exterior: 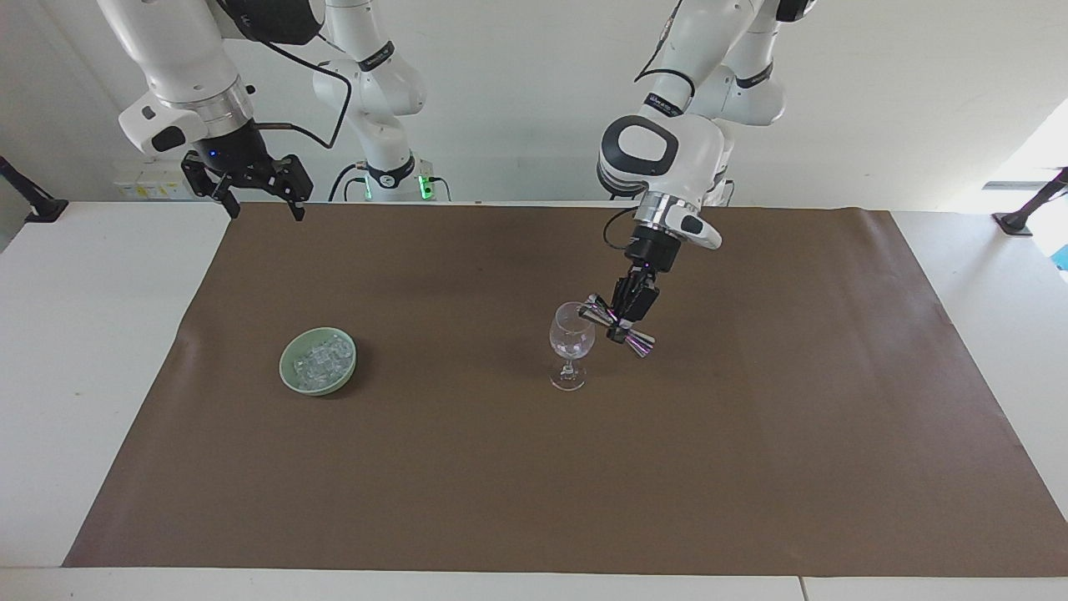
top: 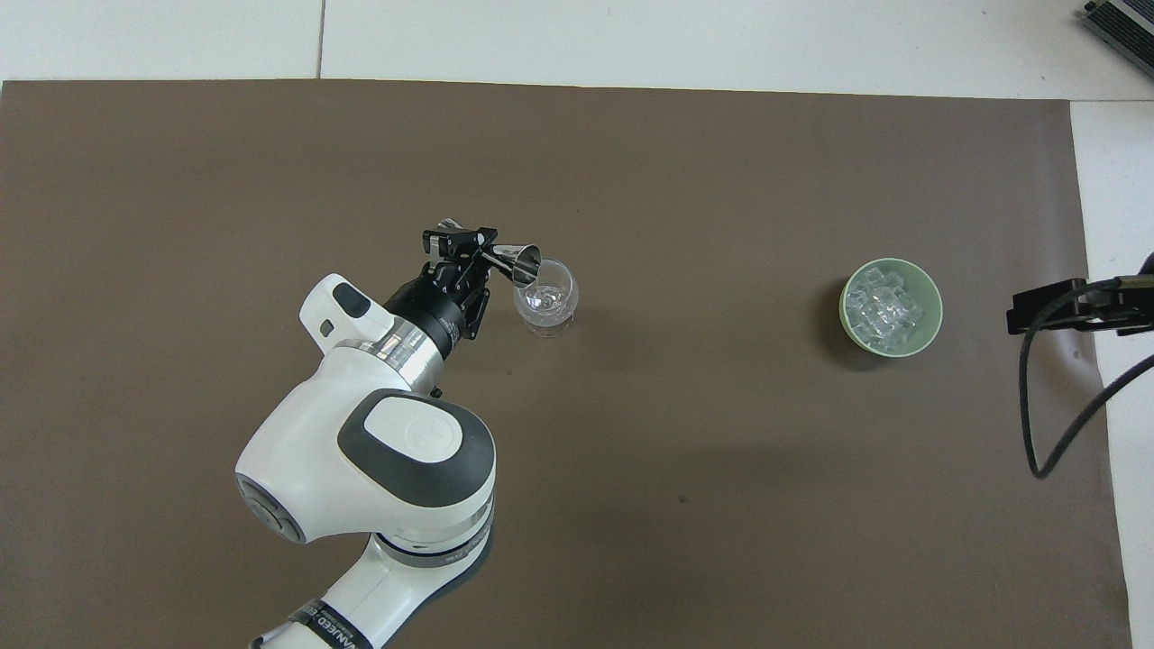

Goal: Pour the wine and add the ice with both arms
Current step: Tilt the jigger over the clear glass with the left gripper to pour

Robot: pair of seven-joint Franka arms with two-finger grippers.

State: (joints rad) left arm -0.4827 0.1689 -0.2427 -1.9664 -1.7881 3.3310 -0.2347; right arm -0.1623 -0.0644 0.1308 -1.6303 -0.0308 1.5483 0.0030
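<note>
The left gripper (exterior: 624, 321) pinches the steel jigger (exterior: 617, 326) at its waist, tipping its mouth over the wine glass (exterior: 571, 342) rim beside the fingers for pouring, while the right gripper (exterior: 258, 194), fingers spread, waits well apart from the ice (exterior: 320, 359) in its green bowl (exterior: 288, 377).

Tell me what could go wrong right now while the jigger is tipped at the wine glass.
1. The left gripper, shut on the tilted jigger, has its mouth right at the rim of the wine glass; a nudge could topple the stemmed glass.
2. Liquid might miss the narrow rim and spill onto the brown mat.
3. The right gripper waits open, away from the ice.
</note>
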